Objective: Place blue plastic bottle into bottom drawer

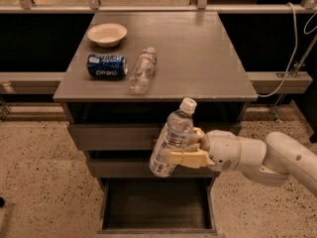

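Observation:
My gripper (185, 148) reaches in from the right on a white arm and is shut on the blue plastic bottle (172, 138), a clear bluish bottle with a white cap and white label. It holds the bottle tilted, cap up and to the right, in front of the two upper drawers. The bottom drawer (156, 202) is pulled open below the bottle, dark inside. The bottle's base hangs just above the drawer's back part.
On the grey cabinet top (198, 48) lie a slim clear bottle (142, 69), a blue Pepsi can (106, 66) and a beige bowl (107, 34). Speckled floor lies to both sides. A white cable (290, 58) hangs at the right.

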Available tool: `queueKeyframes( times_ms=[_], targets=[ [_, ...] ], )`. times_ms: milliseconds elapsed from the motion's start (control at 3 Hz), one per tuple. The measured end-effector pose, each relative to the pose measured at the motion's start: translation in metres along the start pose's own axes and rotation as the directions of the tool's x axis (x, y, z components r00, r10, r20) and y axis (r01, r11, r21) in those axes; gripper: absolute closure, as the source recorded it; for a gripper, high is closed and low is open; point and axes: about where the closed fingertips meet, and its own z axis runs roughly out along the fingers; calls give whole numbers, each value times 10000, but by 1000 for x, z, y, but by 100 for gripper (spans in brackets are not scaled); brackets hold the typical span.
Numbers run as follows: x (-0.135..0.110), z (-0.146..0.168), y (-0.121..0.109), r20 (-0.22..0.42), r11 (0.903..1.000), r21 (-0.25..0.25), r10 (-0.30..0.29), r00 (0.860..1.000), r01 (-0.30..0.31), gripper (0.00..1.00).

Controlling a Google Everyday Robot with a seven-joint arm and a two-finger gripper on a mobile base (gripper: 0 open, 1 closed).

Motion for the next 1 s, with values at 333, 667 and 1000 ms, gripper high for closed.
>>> queueKeyframes(
  times_ms=[333,667,1000],
  targets=[
    [-2,6,-14,-124,9977,641,-194,9997,202,100],
    [44,-5,-19,-1037,9934,390,-1030,9893,1075,100],
    [104,-24,-22,-1743,9631,456,-2538,9514,2653,100]
  ],
)
